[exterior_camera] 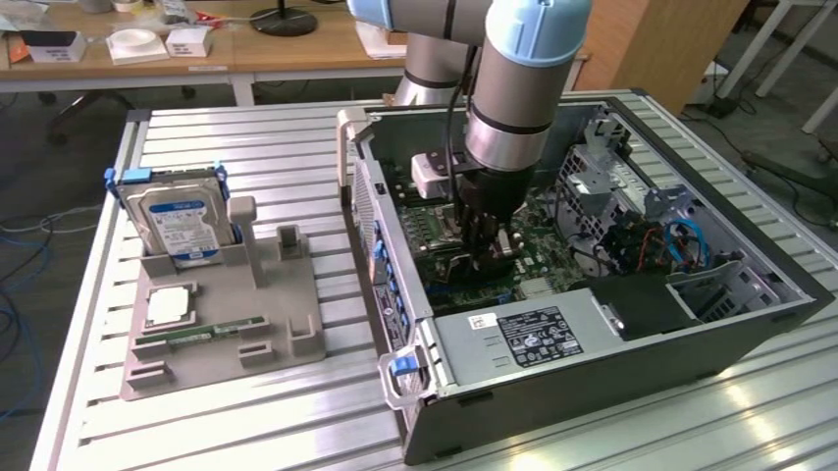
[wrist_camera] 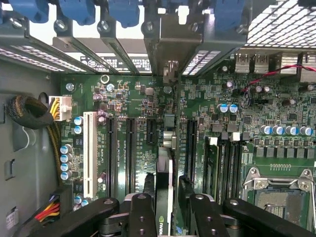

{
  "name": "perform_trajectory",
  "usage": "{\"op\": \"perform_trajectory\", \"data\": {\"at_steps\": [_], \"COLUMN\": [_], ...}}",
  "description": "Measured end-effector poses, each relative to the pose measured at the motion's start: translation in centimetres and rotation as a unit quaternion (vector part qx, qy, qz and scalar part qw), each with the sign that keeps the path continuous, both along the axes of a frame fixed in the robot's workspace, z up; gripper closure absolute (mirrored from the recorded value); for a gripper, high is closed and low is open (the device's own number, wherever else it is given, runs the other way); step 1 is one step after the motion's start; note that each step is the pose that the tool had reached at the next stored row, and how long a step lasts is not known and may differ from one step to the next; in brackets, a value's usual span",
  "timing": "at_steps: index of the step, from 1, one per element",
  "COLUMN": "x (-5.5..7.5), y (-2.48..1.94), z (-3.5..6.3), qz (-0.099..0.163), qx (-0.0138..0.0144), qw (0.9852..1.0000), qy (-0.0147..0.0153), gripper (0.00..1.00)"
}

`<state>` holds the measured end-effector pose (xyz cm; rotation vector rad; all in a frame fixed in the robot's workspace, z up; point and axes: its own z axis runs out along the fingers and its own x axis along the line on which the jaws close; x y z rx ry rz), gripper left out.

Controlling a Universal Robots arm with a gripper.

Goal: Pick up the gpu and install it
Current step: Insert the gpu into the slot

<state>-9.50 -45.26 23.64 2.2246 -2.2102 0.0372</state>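
Now tool gripping gpu

Two views of one open computer case
Exterior view looks down from high, well off; wrist view faces the motherboard close, their shared ground

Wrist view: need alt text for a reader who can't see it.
The tool holds the gpu edge-on over a green motherboard inside the PC case, near the long black expansion slots. A white slot, blue capacitors and an empty CPU socket surround it.
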Motion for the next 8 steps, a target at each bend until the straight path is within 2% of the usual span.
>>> {"op": "perform_trajectory", "data": {"at_steps": [8], "x": [0.01], "y": [0.00], "z": [0.37], "qz": [0.000], "qx": [0.0000], "qw": [1.0000], "qy": [0.0000], "gripper": [0.67]}}
